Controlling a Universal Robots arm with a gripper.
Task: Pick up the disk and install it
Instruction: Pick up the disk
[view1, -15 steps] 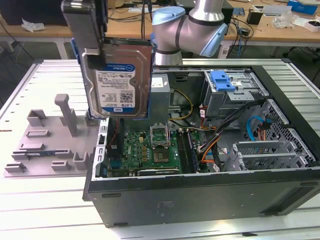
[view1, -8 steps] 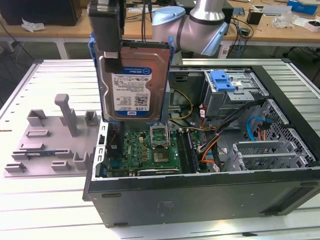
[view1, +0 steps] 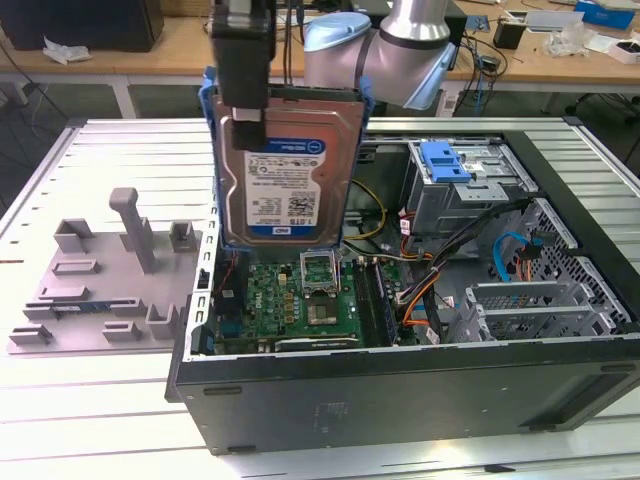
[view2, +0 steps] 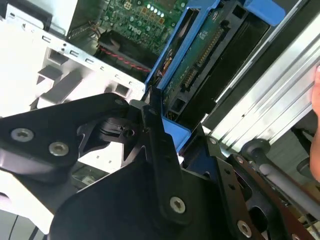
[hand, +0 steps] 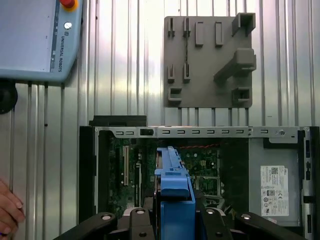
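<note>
Disk (view1: 285, 170): a silver hard drive in its blue carrier frame, hanging upright in the air above the open computer case (view1: 400, 400), over the motherboard (view1: 300, 295) end.
Gripper (view1: 244, 108): clamped on the disk's upper edge. In the second wrist view a black finger (view2: 160, 150) presses against the blue frame.
Drive cage (view1: 480, 195): inside the case at the end away from the motherboard, with a blue bracket (view1: 443, 160) on top. The disk is well apart from it.
Step in hand: by my reckoning this is the carry across the case, with the pick-up done and the install not yet.
Doing it well: keep the disk above the case walls and the cables (view1: 430, 290), hold it square so it can't slip in the grip, and match its long edges to the cage opening.
Bystander: a person's hand (hand: 9, 207) is outside the case, near its wall, and worth watching.
</note>
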